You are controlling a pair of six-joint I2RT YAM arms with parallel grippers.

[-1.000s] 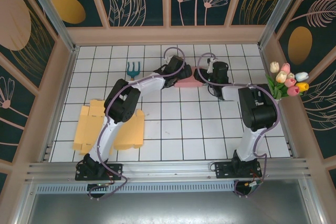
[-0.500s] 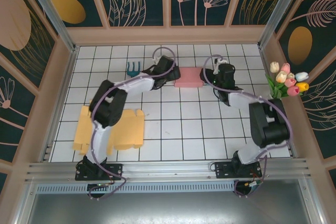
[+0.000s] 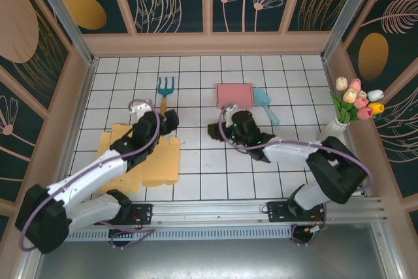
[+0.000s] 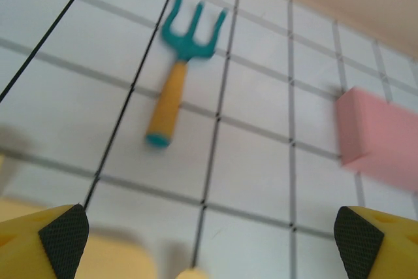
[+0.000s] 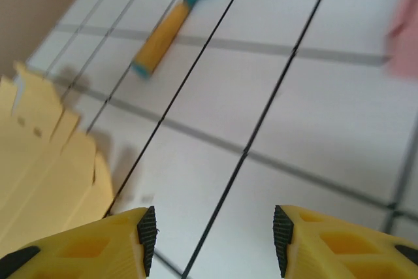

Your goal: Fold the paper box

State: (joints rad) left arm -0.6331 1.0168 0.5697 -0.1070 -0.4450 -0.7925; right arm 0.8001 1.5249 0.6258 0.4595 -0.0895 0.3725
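Note:
The paper box [image 3: 134, 158] is a flat yellow cut-out lying unfolded on the white tiles at the left. In the right wrist view its notched flaps [image 5: 46, 161] lie at the left. A blurred edge of it [image 4: 117, 261] shows at the bottom of the left wrist view. My left gripper [image 3: 171, 121] hovers at the sheet's far right corner, wide open with nothing between its pads [image 4: 65, 236]. My right gripper [image 3: 214, 132] points left toward the sheet, about a tile short of it. It is open [image 5: 214, 236] over bare tile.
A teal fork with an orange handle [image 3: 164, 89] lies just beyond the left gripper. A pink block [image 3: 234, 95] and a teal scoop [image 3: 266, 104] rest at the back middle. Tulips in a vase [image 3: 356, 106] stand by the right wall.
Both arms have pulled back from the pink block toward the near middle. The left gripper now sits by the yellow sheet and has opened a little wider. The right one swung left.

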